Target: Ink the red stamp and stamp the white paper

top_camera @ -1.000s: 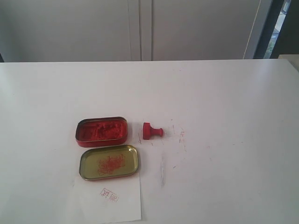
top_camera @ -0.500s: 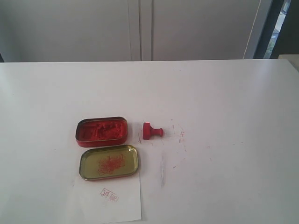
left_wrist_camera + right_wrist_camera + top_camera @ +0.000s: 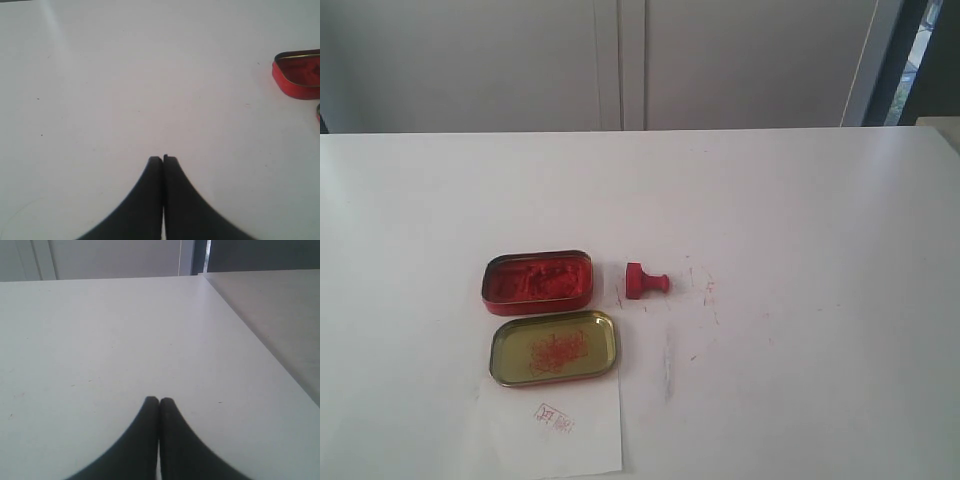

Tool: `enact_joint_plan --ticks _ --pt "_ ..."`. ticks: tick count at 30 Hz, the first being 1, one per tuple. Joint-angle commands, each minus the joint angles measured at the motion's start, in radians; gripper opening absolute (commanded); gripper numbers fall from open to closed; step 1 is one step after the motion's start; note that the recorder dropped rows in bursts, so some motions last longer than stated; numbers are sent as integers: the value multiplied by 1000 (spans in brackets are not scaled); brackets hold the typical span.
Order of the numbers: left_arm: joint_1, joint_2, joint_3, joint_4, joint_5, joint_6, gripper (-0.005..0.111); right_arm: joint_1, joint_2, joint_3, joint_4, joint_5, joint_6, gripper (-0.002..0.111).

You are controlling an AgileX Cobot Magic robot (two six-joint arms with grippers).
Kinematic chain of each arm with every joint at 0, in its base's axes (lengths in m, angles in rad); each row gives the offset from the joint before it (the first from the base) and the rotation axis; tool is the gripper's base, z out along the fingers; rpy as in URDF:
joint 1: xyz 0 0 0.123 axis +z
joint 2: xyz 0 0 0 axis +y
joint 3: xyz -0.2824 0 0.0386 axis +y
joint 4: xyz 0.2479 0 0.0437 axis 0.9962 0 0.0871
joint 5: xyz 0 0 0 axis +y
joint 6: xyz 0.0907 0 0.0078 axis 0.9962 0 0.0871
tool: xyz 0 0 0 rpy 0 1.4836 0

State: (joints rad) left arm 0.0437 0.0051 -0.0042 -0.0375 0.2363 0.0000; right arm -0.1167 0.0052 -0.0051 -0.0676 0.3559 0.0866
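Observation:
The red stamp (image 3: 644, 281) lies on its side on the white table, just right of the open red ink tin (image 3: 537, 281). The white paper (image 3: 552, 427) lies at the front edge, partly under the tin's lid (image 3: 554, 347), and bears a small red imprint (image 3: 554, 417). Neither arm shows in the exterior view. My left gripper (image 3: 163, 158) is shut with nothing in it, over bare table, with the ink tin (image 3: 298, 74) off to one side. My right gripper (image 3: 159, 400) is shut and empty over bare table, with no task object in its view.
Faint red smears (image 3: 708, 290) mark the tabletop right of the stamp. In the right wrist view the table's edge (image 3: 255, 345) runs past the gripper, with a second grey surface (image 3: 285, 315) beyond it. Pale cabinet doors (image 3: 620, 60) stand behind the table.

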Motion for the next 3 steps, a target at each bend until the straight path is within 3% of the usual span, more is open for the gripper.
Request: enact_joint_plan --ticks 1,3 --pt "3 -5 4 -6 -3 0 0 -4 -5 5 -9 -15 4 0" --pt "3 -5 4 -6 -3 0 0 -4 -5 5 -9 -15 4 0"
